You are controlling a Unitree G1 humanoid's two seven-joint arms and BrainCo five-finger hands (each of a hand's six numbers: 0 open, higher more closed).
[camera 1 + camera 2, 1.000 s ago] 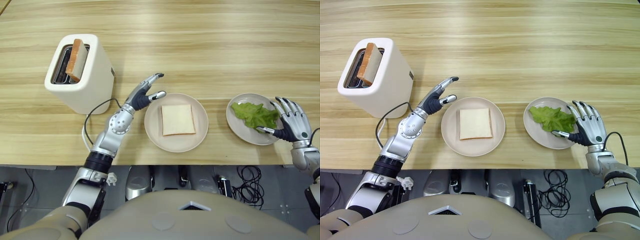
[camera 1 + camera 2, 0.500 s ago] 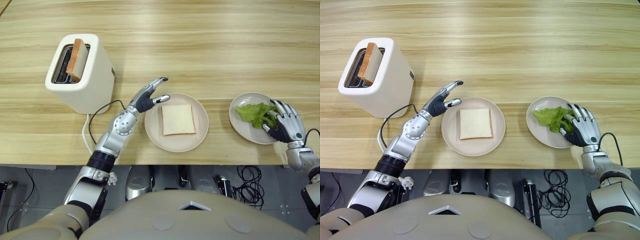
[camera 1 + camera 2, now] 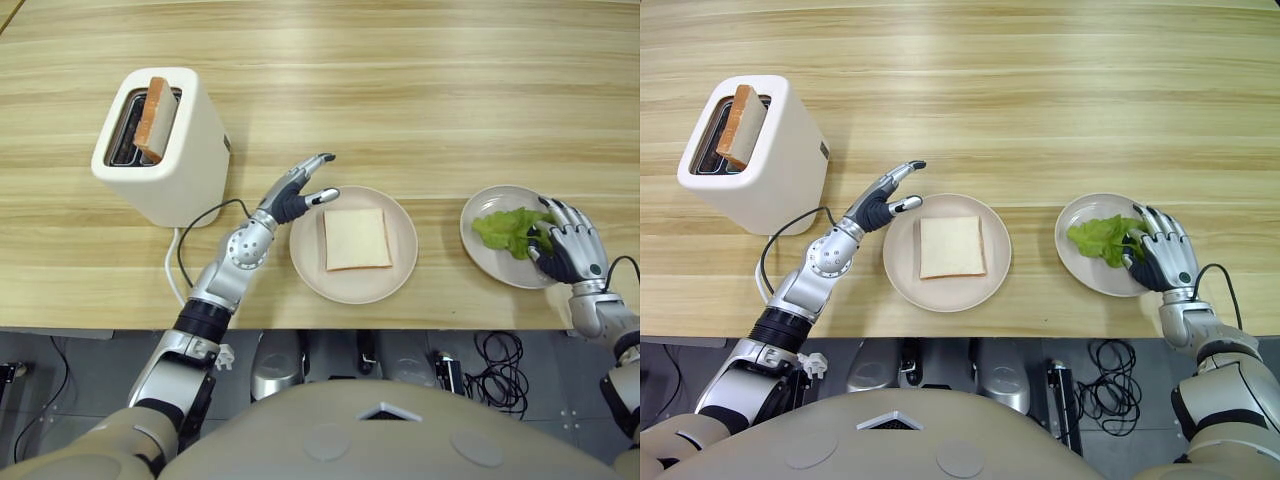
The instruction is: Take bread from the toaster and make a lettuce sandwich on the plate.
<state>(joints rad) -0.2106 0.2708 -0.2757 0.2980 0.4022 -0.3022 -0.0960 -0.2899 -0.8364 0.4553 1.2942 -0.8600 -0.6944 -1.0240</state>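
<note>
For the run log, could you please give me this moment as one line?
right hand: fingers mostly open over lettuce | left hand: open by plate | plate: bread slice | toaster: second slice

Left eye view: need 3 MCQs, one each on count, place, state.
1. How many bread slices stand in the toaster?
A. one
B. two
C. none

2. Where is the lettuce?
A. in the toaster
B. on the right plate
C. on a slice

3. The right hand is:
A. open
B. shut on a slice
C. shut on the lettuce

Answers:
1. A: one slice sticks up from one slot, and the other slot looks empty.
2. B: the lettuce lies inside the right plate's rim.
3. A: the right hand's fingers are mostly open over the bunched lettuce.
</note>
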